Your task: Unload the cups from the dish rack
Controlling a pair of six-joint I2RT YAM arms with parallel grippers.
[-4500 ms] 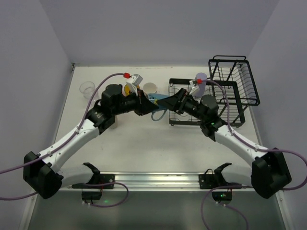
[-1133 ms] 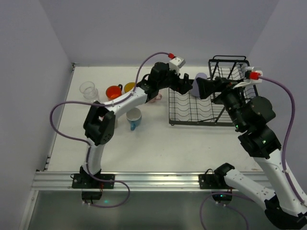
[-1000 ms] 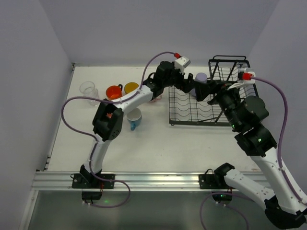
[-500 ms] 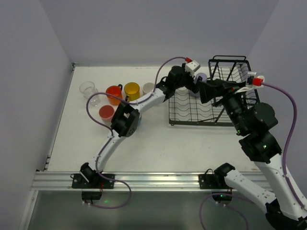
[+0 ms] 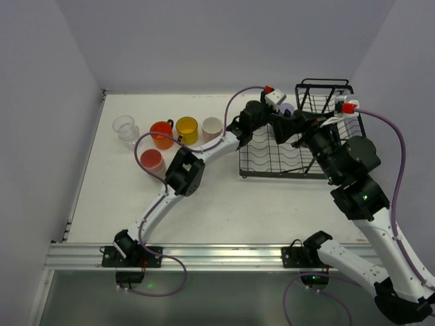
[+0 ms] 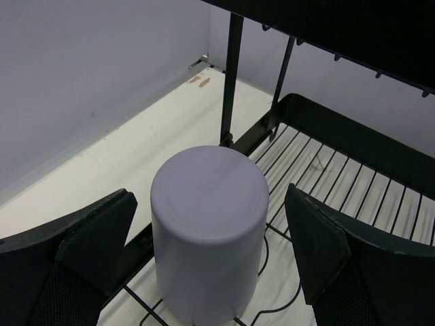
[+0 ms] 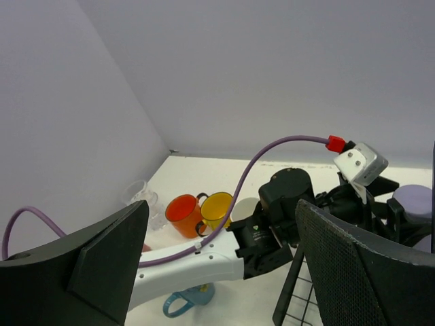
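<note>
A lavender tumbler (image 6: 207, 224) stands upside down on the flat ribbed part of the black dish rack (image 6: 353, 146), at the middle of its far edge. My left gripper (image 6: 211, 234) is open, one finger on each side of the tumbler with a gap to each. From above, the left gripper (image 5: 279, 119) reaches over the rack (image 5: 272, 155) to the tumbler (image 5: 287, 109). My right gripper (image 5: 297, 129) hovers open and empty just to the right. On the table stand a clear glass (image 5: 124, 126), orange mug (image 5: 162, 134), yellow mug (image 5: 186, 129), pale pink mug (image 5: 213, 125) and salmon-pink tumbler (image 5: 151, 160).
A blue mug (image 7: 185, 303) sits under my left arm's forearm, hidden from above. The rack's raised basket (image 5: 331, 102) stands just to the right of the lavender tumbler. The back wall runs close behind the rack.
My left arm has stretched further right across the rack, bringing its open fingers around the lavender tumbler and uncovering the cups on the table. The right gripper has risen and shifted sideways.
</note>
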